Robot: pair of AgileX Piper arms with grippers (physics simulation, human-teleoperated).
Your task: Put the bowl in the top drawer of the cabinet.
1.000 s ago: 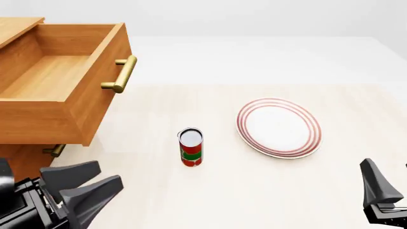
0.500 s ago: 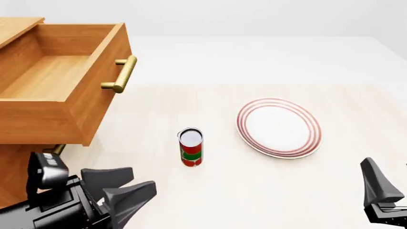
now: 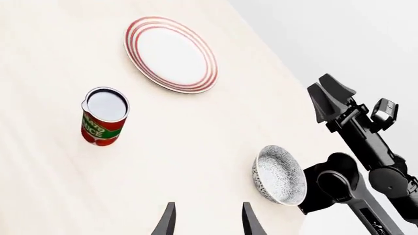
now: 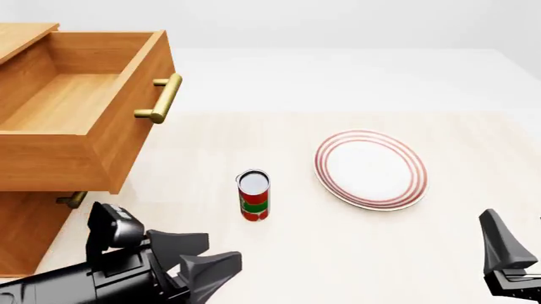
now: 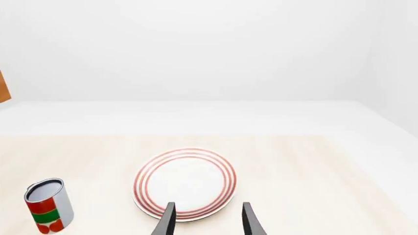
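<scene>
Already the top drawer [image 4: 80, 104] stands pulled out of the cabinet [image 4: 30, 218] at the upper left of the front view, its brass bar handle [image 4: 162, 97] facing the table's middle and its wooden floor bare, so the way in is ready for the bowl. The lower drawer front sits closed beneath it, only a bit of its handle [image 4: 72, 200] showing.

The bowl [image 3: 279, 175] cannot be seen in the front view at all. It shows only in the left wrist view, at the lower right of that frame, near the table's edge and right beside the base of the right arm [image 3: 356, 147]; that probably puts it below the front camera's lower edge.

The left gripper [image 4: 199, 266] sits at the bottom left of the front view, angled toward the table's centre, fingers parted and nothing between them; in its wrist view its two fingertips [image 3: 168, 223] stand apart over bare tabletop, to the left of the bowl. It seems pointed this way so the bowl lies in its camera's sight.

The right gripper [image 5: 207, 220] is likewise spread wide and empty, aimed at the red-ringed plate [image 5: 185, 182], which lies flat right of centre. The tomato sauce can [image 4: 253, 195] stands upright between drawer and plate, apart from both.

Judging by this, the grasp is not yet begun; the can may stand in the carrying path.
</scene>
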